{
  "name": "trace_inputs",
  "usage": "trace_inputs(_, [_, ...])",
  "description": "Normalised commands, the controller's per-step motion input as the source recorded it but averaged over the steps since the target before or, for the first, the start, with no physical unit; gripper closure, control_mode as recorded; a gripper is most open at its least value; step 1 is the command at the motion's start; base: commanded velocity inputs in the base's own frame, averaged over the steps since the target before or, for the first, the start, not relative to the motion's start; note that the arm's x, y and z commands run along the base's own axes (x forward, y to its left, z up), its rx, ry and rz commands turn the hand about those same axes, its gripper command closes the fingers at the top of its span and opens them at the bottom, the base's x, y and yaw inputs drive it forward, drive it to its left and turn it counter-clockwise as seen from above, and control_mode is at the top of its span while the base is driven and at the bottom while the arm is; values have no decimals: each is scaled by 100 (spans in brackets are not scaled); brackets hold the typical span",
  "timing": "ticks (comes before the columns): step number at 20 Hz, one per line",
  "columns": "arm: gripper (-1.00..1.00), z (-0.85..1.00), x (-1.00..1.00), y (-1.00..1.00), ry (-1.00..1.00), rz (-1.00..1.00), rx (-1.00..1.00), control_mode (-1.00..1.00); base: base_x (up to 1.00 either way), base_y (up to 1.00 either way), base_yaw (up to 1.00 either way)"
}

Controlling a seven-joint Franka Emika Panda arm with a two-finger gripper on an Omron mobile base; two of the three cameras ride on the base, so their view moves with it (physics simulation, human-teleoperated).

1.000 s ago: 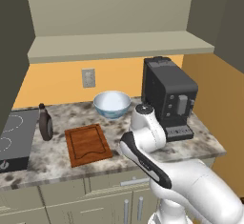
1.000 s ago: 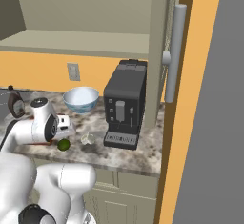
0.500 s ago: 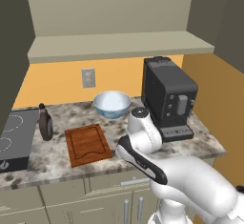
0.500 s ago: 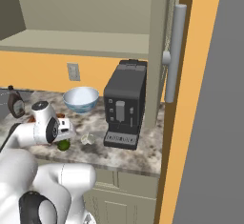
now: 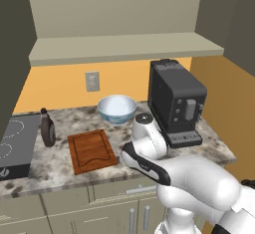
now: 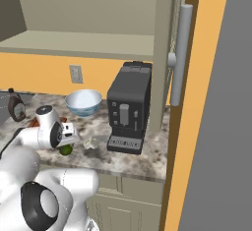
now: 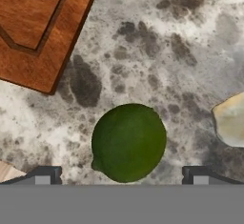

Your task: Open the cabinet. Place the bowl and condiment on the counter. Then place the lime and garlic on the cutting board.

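Little has shifted since the earlier frames: the arm has eased slightly lower and nearer the desk edge, while the items on the desk point(image 5: 219, 151) are seen in the same places.

End effector point(image 7: 121, 175): released, fingers spread wide, with one tip seen on each side of the lime point(image 7: 128, 142) in the hand view; no contact with the fruit can be made out. The lime rests on the speckled desk, just off a corner of the cutting board point(image 7: 33, 27). The garlic point(image 7: 231, 119) lies on the desk near the lime, on the side away from the board, not touching it.

Right base view: the lime is seen under the end effector, the garlic just beside it toward the coffee machine point(image 6: 129, 108).

Left base view: the cutting board lies bare on the desk. The bowl point(image 5: 117, 108) stands behind it, near the wall. The condiment point(image 5: 48, 128) stands upright to the board's left, beside the stovetop point(image 5: 15, 146). The cabinet point(image 5: 124, 44) is open, its shelf bare.
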Motion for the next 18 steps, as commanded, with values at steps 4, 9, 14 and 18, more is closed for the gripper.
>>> trace_inputs(4, [-100,-17,12,0,1,0,0,-100,0,0,0])
trace_inputs(9, [-100,-16,11,0,1,0,0,-100,0,0,0])
trace_inputs(14, [-100,-17,6,0,0,0,0,-100,0,0,0])
trace_inputs(18, [-100,-16,4,1,1,0,-1,-100,0,0,0])
